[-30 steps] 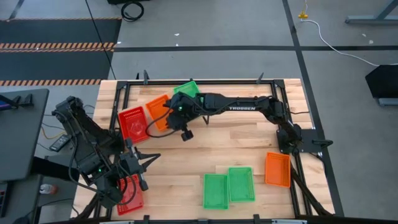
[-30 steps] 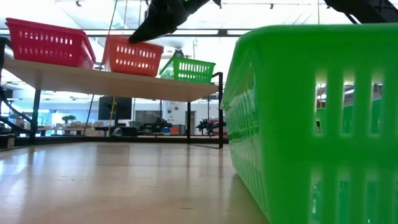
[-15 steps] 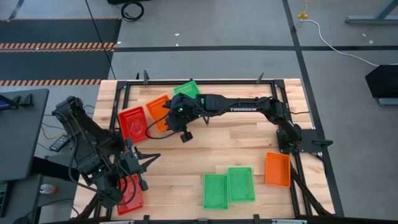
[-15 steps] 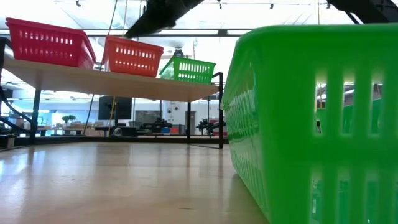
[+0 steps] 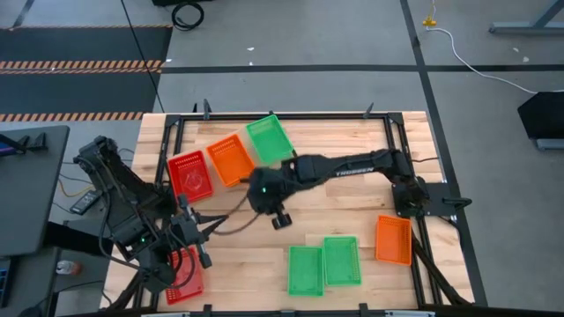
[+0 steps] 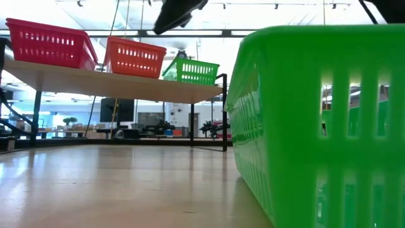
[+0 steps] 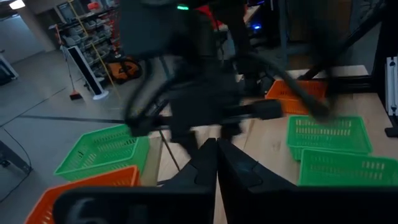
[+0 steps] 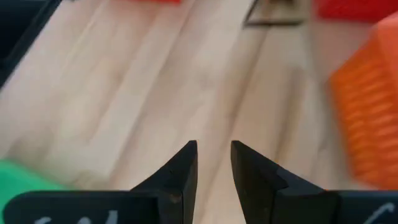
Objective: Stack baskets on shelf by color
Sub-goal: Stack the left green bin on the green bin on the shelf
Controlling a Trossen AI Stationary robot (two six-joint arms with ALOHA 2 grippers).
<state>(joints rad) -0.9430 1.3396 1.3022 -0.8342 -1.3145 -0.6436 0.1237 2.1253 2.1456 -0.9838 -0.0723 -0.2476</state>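
On the shelf (image 5: 176,150) three baskets stand in a row: a red basket (image 5: 190,174), an orange basket (image 5: 231,158) and a green basket (image 5: 269,138). The low view shows the same row on the plank (image 6: 114,82). My right gripper (image 5: 273,195) hangs over bare tabletop just near of the shelf, open by a narrow gap (image 8: 213,152) and empty. My left gripper (image 5: 201,231) waits near the table's left near corner, shut (image 7: 216,155). On the table lie another red basket (image 5: 183,273), two green baskets (image 5: 306,269) (image 5: 342,261) and an orange basket (image 5: 393,239).
A black metal frame (image 5: 398,150) runs around the table's far and right sides. One green basket (image 6: 316,120) fills the right of the low view. Bare wood (image 5: 335,207) lies between the shelf and the near baskets.
My right gripper has drawn back from above the orange basket on the shelf, moving toward the near edge and a little to the right, out over the tabletop. The shelf's green basket, partly covered by the arm before, now shows whole. The baskets have kept still.
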